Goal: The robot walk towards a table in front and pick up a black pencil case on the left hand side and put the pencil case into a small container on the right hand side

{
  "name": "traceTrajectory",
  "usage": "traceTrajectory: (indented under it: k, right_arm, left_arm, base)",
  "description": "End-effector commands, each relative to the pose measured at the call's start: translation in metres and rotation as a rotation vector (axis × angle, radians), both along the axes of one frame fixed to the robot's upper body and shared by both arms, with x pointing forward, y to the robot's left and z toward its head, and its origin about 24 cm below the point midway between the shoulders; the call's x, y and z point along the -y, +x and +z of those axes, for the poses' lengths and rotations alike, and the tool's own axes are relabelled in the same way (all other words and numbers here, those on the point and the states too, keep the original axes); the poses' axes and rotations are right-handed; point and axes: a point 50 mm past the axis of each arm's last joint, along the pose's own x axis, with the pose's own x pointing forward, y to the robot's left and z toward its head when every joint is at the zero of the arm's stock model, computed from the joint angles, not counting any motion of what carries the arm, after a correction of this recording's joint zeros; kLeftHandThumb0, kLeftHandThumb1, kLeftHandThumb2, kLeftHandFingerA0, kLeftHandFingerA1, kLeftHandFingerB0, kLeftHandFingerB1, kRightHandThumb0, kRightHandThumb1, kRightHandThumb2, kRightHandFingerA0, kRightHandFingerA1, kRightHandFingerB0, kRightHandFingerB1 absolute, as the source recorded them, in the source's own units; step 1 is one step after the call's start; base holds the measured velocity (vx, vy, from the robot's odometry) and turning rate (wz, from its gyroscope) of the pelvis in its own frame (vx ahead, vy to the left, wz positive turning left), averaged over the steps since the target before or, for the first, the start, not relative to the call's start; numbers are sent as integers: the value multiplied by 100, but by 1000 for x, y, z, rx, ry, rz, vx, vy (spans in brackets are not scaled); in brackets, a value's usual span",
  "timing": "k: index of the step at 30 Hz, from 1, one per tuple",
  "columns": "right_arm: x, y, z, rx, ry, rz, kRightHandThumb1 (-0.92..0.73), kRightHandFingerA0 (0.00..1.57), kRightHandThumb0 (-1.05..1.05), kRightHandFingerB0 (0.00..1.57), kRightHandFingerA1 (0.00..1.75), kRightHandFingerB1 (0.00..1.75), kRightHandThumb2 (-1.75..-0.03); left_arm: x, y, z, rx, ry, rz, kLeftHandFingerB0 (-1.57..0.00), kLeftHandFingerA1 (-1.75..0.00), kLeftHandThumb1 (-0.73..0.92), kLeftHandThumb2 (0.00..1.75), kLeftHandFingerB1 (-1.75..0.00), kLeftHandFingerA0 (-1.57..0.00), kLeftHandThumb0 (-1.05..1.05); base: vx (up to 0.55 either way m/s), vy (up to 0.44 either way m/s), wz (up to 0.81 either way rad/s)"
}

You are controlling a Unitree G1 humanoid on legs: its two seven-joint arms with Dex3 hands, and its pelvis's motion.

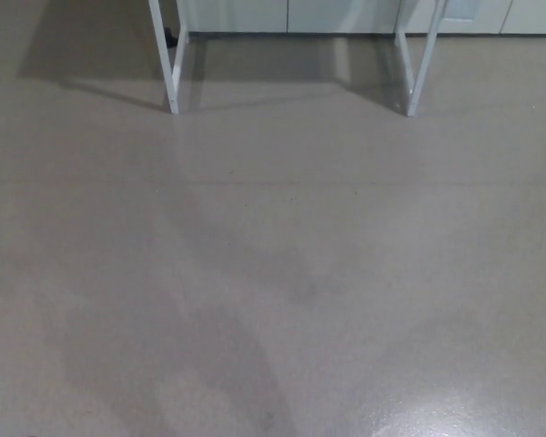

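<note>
— What's on the head camera?
— Mostly grey floor (273, 273). At the top edge I see two white table legs, the left leg (165, 64) and the right leg (422, 64), with white cabinet fronts (337, 14) behind them. The table's shadow lies on the floor between them.
— Hands?
— Neither the left hand nor the right hand shows in my feed, so I can't tell if they're released or clenched.
— The pencil case?
— The tabletop is above the legs, out of frame. I can't tell where the pencil case or the container sits.
</note>
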Motion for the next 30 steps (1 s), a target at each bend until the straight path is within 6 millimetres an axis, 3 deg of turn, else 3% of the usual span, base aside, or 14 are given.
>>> traceTrajectory:
  k: [1,9,10,14,15,22,30]
  right_arm:
    - [4,-5,1,6,-6,3,-41,50,-62,34,55,48,-77]
    - [4,-11,-1,0,-33,21,-41,53,-62,34,57,49,-78]
    - [4,-11,-1,-1,-34,18,-51,59,-57,41,47,39,-56]
    - [4,-11,-1,-1,-34,17,-51,59,-57,41,47,39,-56]
    - [4,-14,-3,-10,-39,26,-41,53,-62,35,57,49,-78]
    - [4,-14,-2,-12,-46,39,-41,53,-62,34,57,49,-79]
    - [6,-24,-4,-35,-59,51,-43,50,-62,38,56,50,-79]
  left_arm:
    - [-7,0,3,3,18,-9,-27,-38,56,57,-31,-37,-30]
    - [-7,-4,2,-9,37,-31,-28,-40,56,56,-31,-41,-29]
    - [-7,-4,2,-9,38,-33,-29,-40,56,56,-32,-41,-29]
    - [-7,-4,2,-9,39,-34,-29,-40,56,56,-32,-41,-29]
    - [-7,-6,2,-16,67,-59,-29,-40,56,56,-32,-42,-30]
    - [-7,-7,1,-24,79,-74,-29,-40,56,57,-31,-41,-32]
    - [-5,-16,-2,-39,70,-75,-31,-43,57,57,-33,-40,-29]
  base:
    - [34,-13,11]
    - [-32,5,7]
    - [99,154,-8]
    - [148,383,-25]
    - [146,690,5]
    - [182,133,5]
    - [238,-181,9]
